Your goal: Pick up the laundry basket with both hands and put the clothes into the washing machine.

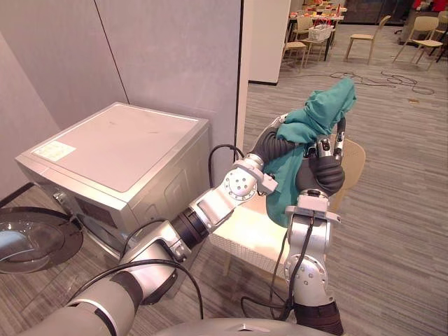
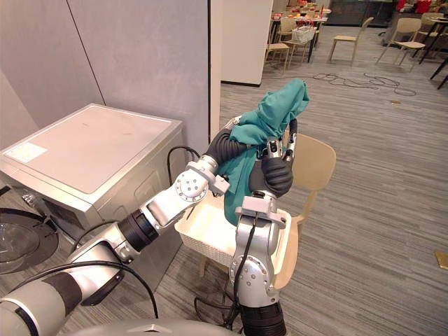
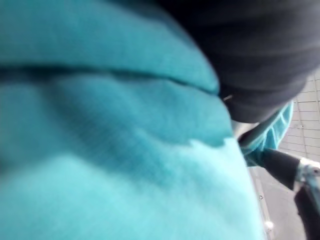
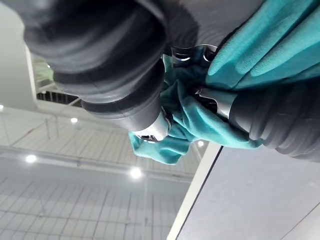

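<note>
A pale chair stands on the grey plank floor, close to the end of a grey partition. Its back is toward the open room. A white pillar rises just beyond the partition's end. Further off, black cables lie in loops on the floor. Past them stand more pale chairs around dark tables, one chair bearing a white container. A small yellowish object lies on the floor well apart from the near chair. Overhead, round ceiling lights glow among white ceiling panels.
</note>
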Robot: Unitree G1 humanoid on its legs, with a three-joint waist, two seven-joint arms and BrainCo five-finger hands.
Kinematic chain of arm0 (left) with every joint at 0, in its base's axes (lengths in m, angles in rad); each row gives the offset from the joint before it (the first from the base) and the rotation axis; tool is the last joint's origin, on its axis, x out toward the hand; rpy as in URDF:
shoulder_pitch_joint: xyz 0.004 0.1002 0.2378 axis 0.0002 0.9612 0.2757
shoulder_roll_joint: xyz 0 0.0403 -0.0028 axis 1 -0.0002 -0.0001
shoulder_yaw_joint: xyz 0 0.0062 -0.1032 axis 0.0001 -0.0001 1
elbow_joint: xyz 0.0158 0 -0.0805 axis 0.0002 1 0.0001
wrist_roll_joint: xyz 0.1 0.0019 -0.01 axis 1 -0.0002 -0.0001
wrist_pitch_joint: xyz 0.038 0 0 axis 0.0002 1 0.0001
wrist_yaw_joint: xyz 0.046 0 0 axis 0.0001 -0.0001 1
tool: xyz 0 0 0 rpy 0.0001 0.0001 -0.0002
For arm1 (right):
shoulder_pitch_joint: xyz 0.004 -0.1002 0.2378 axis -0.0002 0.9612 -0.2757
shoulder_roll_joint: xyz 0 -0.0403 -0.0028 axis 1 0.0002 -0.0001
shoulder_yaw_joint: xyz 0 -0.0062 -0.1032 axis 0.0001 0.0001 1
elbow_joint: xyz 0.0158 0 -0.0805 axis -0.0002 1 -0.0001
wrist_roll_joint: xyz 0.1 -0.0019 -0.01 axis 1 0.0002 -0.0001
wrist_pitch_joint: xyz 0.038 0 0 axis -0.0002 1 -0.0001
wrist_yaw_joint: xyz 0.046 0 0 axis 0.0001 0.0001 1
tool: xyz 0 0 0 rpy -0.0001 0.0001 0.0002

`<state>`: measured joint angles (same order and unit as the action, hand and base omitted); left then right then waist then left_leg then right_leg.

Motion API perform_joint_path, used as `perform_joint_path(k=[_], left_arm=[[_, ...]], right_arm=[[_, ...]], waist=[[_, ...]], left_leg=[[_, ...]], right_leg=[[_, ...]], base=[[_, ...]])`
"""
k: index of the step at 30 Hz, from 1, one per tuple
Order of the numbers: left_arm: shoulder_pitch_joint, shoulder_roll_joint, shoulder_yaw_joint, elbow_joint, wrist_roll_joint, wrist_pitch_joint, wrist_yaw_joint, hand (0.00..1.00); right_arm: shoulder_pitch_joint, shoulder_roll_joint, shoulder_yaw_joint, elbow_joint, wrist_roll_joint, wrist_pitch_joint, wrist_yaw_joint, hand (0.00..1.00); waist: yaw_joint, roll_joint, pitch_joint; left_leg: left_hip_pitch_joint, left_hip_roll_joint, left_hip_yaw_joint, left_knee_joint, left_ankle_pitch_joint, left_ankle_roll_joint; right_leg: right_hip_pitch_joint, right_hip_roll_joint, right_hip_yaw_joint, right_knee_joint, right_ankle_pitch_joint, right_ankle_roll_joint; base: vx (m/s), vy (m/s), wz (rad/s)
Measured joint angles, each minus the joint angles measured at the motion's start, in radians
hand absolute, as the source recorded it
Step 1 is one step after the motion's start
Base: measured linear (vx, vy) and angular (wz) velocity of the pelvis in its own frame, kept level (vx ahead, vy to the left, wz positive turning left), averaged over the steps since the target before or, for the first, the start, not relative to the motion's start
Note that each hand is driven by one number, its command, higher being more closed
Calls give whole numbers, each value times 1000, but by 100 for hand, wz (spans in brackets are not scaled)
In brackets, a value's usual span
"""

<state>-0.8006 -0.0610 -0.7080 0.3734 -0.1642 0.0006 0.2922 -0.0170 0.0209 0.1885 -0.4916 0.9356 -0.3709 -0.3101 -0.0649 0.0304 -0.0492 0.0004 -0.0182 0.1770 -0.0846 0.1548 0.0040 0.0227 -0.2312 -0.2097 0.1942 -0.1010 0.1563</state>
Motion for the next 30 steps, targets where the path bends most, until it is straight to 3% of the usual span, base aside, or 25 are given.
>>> perform_joint_path(k=[6,10,13,19,30], left_arm=[[0,3,12,-1,-9,2,-13,100],[1,38,58,-66,-19,2,-47,100],[14,107,183,-198,-31,-10,-48,100],[112,249,449,-379,-50,-57,-34,100],[312,356,839,-549,-116,-103,12,100]], right_arm=[[24,-38,-39,-3,-15,30,27,0],[90,-72,-175,12,-40,84,43,0],[154,-93,-315,86,-40,114,40,0],[180,-91,-471,116,-40,134,50,0],[223,-57,-579,116,-42,141,79,0]], waist=[[0,-4,2],[6,-4,2],[4,-3,2],[0,0,2],[6,12,2]], left_leg=[[-1,-1,3,0,0,0],[-6,0,14,0,0,0],[-5,5,21,0,-1,0],[0,19,28,0,-4,-8],[-8,16,15,-1,-7,-11]], right_leg=[[-3,0,4,-1,1,-2],[-15,3,16,-2,5,-7],[-17,10,26,-8,13,-14],[-15,25,34,-19,17,-19],[-7,25,23,-33,19,-23]], base=[[0,0,-1],[2,-2,-8],[14,-17,-9],[6,-18,-6],[8,-2,2]])
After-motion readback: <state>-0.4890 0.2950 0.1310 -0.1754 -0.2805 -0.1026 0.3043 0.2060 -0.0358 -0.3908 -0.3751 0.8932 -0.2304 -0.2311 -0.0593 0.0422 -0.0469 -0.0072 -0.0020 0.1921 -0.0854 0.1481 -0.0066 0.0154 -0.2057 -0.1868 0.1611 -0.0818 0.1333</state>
